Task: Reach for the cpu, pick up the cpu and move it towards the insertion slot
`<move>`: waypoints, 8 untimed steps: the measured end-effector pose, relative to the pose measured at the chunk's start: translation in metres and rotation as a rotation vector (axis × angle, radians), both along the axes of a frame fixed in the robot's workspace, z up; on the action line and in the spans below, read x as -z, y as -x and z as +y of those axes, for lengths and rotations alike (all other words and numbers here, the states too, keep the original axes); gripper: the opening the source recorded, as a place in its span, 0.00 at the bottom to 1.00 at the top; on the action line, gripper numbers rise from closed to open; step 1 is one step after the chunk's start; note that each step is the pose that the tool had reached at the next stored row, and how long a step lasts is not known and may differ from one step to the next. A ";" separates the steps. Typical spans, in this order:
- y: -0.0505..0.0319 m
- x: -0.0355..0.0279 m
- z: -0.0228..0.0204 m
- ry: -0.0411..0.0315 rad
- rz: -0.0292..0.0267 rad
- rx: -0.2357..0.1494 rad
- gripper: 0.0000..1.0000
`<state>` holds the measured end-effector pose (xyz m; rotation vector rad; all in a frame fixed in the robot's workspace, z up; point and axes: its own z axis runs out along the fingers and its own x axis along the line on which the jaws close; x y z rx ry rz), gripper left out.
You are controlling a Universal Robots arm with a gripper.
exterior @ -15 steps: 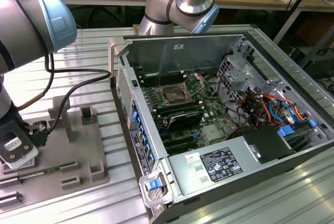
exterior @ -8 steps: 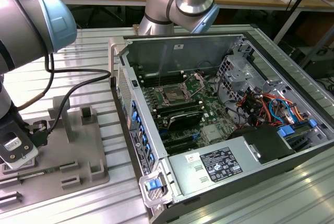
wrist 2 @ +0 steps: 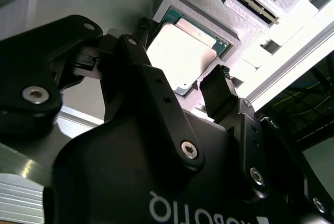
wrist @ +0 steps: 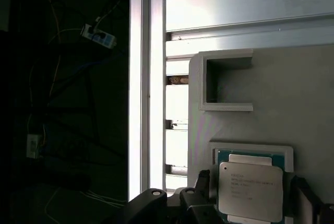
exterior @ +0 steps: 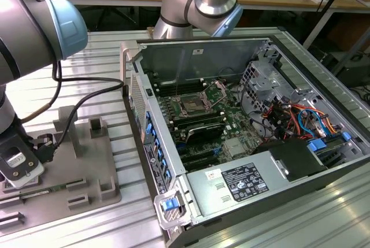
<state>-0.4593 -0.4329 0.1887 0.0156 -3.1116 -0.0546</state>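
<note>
On the desk (exterior: 104,57), a holder tray (exterior: 92,178) lies at the exterior view's left and a computer case (exterior: 191,54) at its right, the insertion slot (exterior: 192,106) on the board inside, while the cpu (wrist 2: 182,54) sits in a tray recess between the gripper (wrist 2: 180,59) fingers (wrist 2: 216,91), clear of both.

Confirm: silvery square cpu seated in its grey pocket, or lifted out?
Seated: the silvery square cpu lies flat inside the grey pocket's rim in both wrist views.

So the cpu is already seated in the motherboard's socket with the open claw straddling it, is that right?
Not quite: the cpu lies in a recess of the grey holder, not in the motherboard's socket, as the first wrist view shows. The open claw does straddle it.
</note>
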 end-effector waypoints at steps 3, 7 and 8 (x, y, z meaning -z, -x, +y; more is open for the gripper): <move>-0.0007 0.0003 0.0000 0.0001 0.0001 0.000 0.67; -0.0008 0.0005 0.0000 0.0000 0.0001 0.000 0.66; -0.0008 0.0005 0.0000 0.0000 0.0001 0.000 0.66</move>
